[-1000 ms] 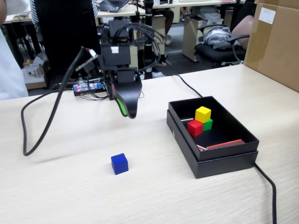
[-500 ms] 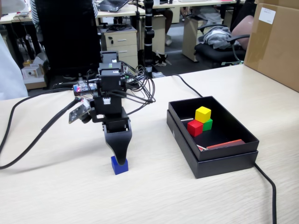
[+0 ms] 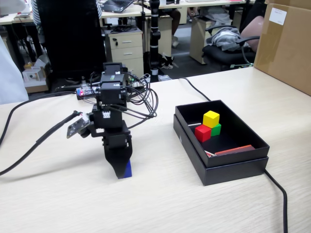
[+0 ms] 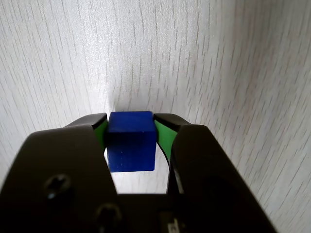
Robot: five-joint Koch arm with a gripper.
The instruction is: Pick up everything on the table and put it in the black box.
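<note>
My gripper (image 3: 120, 174) is down at the table (image 3: 58, 204), pointing straight down, clamped on the blue cube (image 4: 130, 141). In the wrist view both green-lined fingers (image 4: 163, 133) press flat against opposite side faces of the cube; no gap on either side. The cube sits square between them, its top face level, edges running parallel to my jaws. It has no long axis: all sides equal.

In the fixed view only a sliver of blue shows at the right of my lower jaw; whether the cube is resting on the wood or just clear of it I cannot tell.

Black box (image 3: 243, 133) lies to the right in the fixed view, well apart from me, long axis running from near right to far left. In its far half: red cube (image 3: 202, 133) and green cube (image 3: 216, 129) touching side by side, yellow cube (image 3: 211, 118) stacked on top of them, turned slightly.

Black cables (image 3: 29, 145) trail off to the left across the table.
</note>
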